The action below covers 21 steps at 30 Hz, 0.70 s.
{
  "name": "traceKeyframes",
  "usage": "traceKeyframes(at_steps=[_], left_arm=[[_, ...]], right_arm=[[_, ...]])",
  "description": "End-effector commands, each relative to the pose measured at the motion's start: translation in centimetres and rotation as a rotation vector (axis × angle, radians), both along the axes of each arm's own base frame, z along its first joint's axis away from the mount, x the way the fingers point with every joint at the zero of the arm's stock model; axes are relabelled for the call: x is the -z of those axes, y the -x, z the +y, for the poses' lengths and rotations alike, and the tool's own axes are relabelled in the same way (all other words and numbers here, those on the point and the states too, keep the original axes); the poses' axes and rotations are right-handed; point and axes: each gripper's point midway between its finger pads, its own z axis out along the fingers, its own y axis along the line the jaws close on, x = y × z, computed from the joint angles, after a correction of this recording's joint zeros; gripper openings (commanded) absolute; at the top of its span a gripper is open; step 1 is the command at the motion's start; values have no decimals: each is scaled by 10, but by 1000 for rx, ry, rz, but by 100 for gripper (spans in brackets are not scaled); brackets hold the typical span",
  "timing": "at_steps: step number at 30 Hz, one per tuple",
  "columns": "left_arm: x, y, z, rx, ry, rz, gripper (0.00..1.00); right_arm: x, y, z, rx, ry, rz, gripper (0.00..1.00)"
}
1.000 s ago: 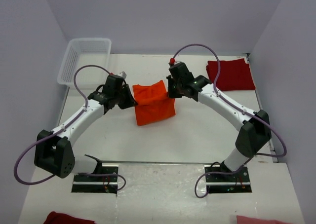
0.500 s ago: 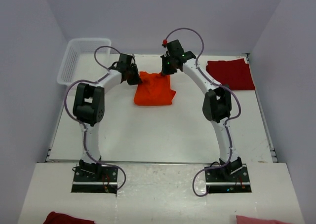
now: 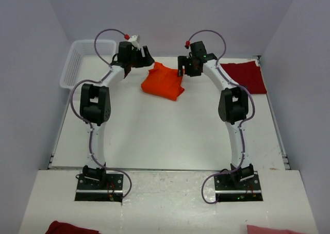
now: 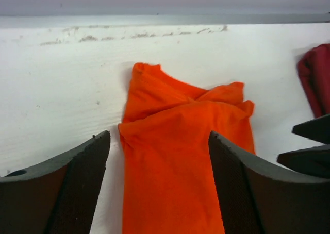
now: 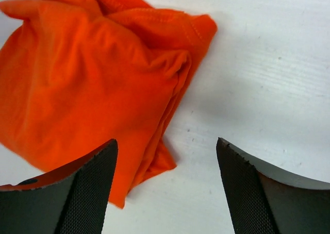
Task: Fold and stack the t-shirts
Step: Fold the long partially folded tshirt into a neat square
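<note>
The bright orange t-shirt (image 3: 164, 83) lies folded and a little rumpled on the white table (image 3: 154, 136), near the back middle. My left gripper (image 3: 147, 59) hangs open just behind its left corner; in the left wrist view the shirt (image 4: 180, 141) lies between and below the spread fingers of the gripper (image 4: 159, 136). My right gripper (image 3: 184, 69) stands open at the shirt's right edge; in the right wrist view the cloth (image 5: 87, 89) lies under the left finger of the gripper (image 5: 166, 144). Neither holds anything. The dark red t-shirt (image 3: 245, 75) lies folded at the back right.
A white lattice basket (image 3: 85, 61) stands at the back left corner. Grey walls close in the table on three sides. A dark red cloth (image 3: 67, 228) and a pinkish cloth (image 3: 268, 229) peek in at the near edge, in front of the arm bases.
Both grippers carried the orange t-shirt toward the back of the table, then opened and let it go. The shirt now rests on the table with both grippers lifted off it.
</note>
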Motion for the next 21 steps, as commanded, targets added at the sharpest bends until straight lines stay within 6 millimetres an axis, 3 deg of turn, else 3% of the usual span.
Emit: traceKeyframes(at_steps=[1,3,4,5,6,7,8,10,14,21], left_arm=[[-102,1,-3,9,5,-239,79],[-108,17,-11,20,12,-235,79],[-91,25,-9,-3,-5,-218,80],[-100,35,-19,16,-2,-233,79],[-97,41,-25,36,2,-228,77],[-87,52,-36,93,24,-220,61],[-82,56,-43,115,43,-202,44],[-63,62,-49,124,68,-144,0],[-43,68,-61,164,140,-102,0],[-17,54,-74,228,157,-78,0]], right_arm=[[-75,5,10,-31,-25,-130,78],[-79,15,15,-58,-27,-126,78],[-81,15,18,-53,-16,-146,78],[-78,23,18,-60,-22,-134,75],[-78,26,21,-64,-45,-122,68],[-78,31,29,-97,-86,-104,52],[-77,33,32,-86,-106,-84,1],[-73,36,35,-66,-138,-49,0],[-61,48,64,-145,-298,60,0],[-39,48,87,-199,-413,135,0]])
